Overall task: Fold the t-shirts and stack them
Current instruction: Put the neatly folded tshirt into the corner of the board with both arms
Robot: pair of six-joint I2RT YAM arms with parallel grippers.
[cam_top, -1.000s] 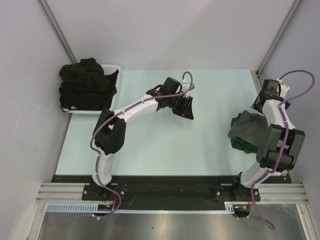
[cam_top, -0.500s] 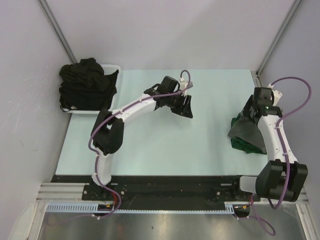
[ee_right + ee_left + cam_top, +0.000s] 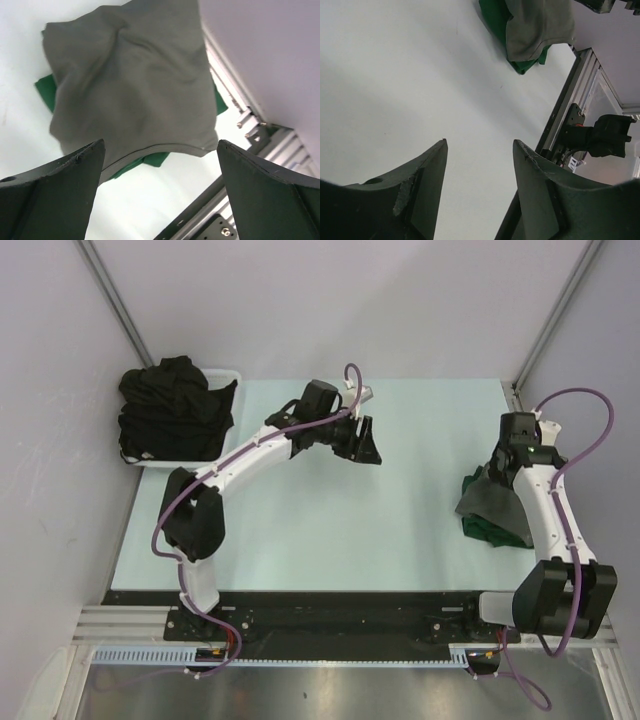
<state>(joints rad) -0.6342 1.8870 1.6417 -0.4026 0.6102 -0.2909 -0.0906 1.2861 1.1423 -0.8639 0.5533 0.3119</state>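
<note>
Left gripper (image 3: 365,445) hangs over the middle of the pale table (image 3: 330,530), its 2 fingers parted with nothing between them (in the wrist view only bare tabletop shows in the gap). Right gripper (image 3: 503,462) hovers over the far edge of the folded pile on the table's right side, jaws spread wide and empty. That pile is 2 garments: the charcoal grey t-shirt (image 3: 135,80) lies folded on top of the dark green t-shirt (image 3: 45,91), whose edges peek out beneath it, close to the table's right rim. Black t-shirts (image 3: 170,410) are heaped unfolded in the white basket (image 3: 228,375) at the table's far left corner, well apart from both grippers.
</note>
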